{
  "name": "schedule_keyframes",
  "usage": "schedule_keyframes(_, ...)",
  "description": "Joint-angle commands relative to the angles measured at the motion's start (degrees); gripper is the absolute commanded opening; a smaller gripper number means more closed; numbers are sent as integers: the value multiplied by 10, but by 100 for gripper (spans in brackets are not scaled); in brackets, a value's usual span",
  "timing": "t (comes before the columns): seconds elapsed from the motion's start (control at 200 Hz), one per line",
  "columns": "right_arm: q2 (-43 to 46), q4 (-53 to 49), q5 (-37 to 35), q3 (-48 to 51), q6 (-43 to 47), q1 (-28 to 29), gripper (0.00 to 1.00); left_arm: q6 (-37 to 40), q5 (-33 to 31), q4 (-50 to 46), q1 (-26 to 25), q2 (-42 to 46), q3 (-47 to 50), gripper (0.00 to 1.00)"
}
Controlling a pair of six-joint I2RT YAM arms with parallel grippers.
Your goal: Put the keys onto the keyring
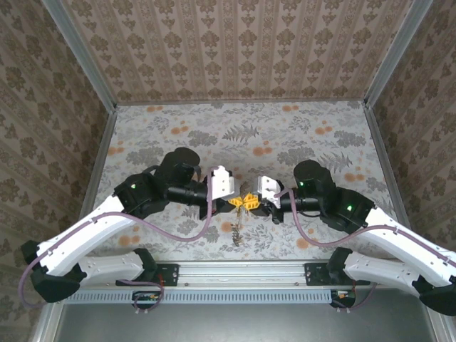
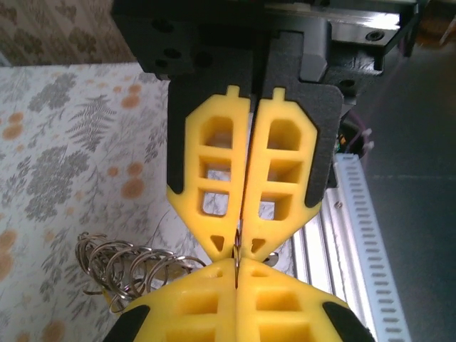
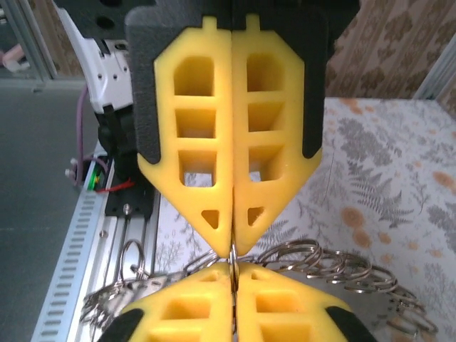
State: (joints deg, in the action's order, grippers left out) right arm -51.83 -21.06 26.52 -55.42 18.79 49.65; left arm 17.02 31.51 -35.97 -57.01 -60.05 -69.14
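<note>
My two grippers meet tip to tip above the table's near middle, left gripper (image 1: pixel 239 202) and right gripper (image 1: pixel 254 202). The left is shut and the right slightly open on the same thin metal keyring (image 2: pixel 236 255), seen edge-on between the yellow fingertips (image 3: pixel 214 288). In the left wrist view my left gripper (image 2: pixel 236 276) comes up from below, facing the right one. In the right wrist view my right gripper (image 3: pixel 232 276) does the same. A chain of linked metal rings (image 3: pixel 335 265) hangs off the held ring. A small bunch of metal keys (image 1: pixel 236 234) dangles below. No coloured key heads show.
The floral-patterned table (image 1: pixel 242 135) is walled on three sides by patterned panels. An aluminium rail (image 1: pixel 242 272) runs along the near edge just behind the dangling bunch. The ring chain (image 2: pixel 132 267) sags toward the tabletop.
</note>
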Motion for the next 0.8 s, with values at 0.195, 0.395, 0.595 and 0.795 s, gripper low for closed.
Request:
schedule_keyframes(0.195, 16, 77, 39, 17, -37, 2, 15, -88, 167, 163, 47, 44, 51, 0)
schedule_keyframes(0.395, 19, 96, 49, 25, -48, 1, 19, -113, 174, 243, 50, 60, 85, 0)
schedule_keyframes(0.595, 26, 86, 43, 18, -47, -1, 15, -130, 191, 324, 55, 56, 104, 0)
schedule_keyframes(0.795, 60, 109, 31, 37, -57, -5, 14, -164, 207, 391, 59, 57, 121, 0)
